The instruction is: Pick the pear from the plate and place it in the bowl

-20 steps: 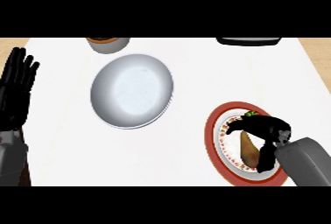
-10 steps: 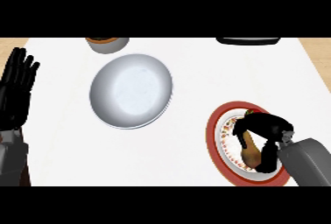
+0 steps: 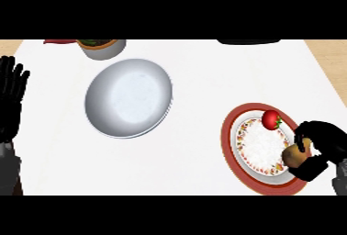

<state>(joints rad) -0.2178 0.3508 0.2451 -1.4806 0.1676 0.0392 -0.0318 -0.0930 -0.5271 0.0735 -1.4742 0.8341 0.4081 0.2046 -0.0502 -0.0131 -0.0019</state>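
Observation:
A red-rimmed plate [image 3: 234, 137] lies at the right of the counter. A small red fruit [image 3: 271, 119] sits on its upper part. My right hand [image 3: 324, 148] is over the plate's right edge, with its fingers and thumb curled round a brown pear [image 3: 294, 156]; only the pear's left side shows. The grey bowl [image 3: 129, 97] stands left of centre, a wide gap from the plate, with nothing in it. My left hand [image 3: 11, 102] rests open at the left edge, fingers up.
A small pot [image 3: 103, 46] with dark contents stands at the back, above the bowl. A dark object [image 3: 249, 41] shows at the back right edge. The counter's right edge runs diagonally past the plate.
My right hand has drawn back to the plate's right edge with the pear in its curl. This uncovers the red fruit. The left hand has not moved.

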